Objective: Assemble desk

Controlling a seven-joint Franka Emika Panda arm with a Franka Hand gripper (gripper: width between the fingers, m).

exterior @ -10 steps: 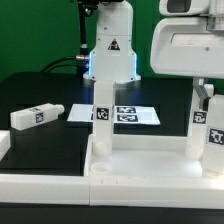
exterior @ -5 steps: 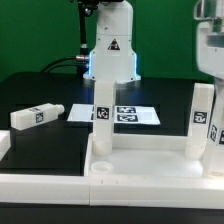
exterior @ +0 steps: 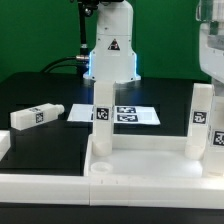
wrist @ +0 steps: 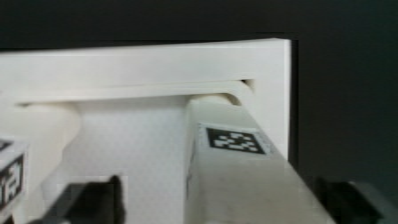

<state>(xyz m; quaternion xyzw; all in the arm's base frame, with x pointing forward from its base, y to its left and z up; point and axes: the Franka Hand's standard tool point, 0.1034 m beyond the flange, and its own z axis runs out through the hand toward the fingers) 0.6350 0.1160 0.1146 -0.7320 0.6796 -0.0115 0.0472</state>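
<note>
Three legs stand upright on the panel (exterior: pixel 150 160), and my tool (wrist: pixel 199 200), spread wide, straddles the right leg (exterior: pixel 200 115) from directly above its vertical axis, while a fourth leg (exterior: pixel 33 116) lies on the table.

Soft, blurry, evenly lit frames

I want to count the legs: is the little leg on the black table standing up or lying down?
Lying down. The loose leg rests on its long side on the table, apart from the upright legs on the panel.
</note>
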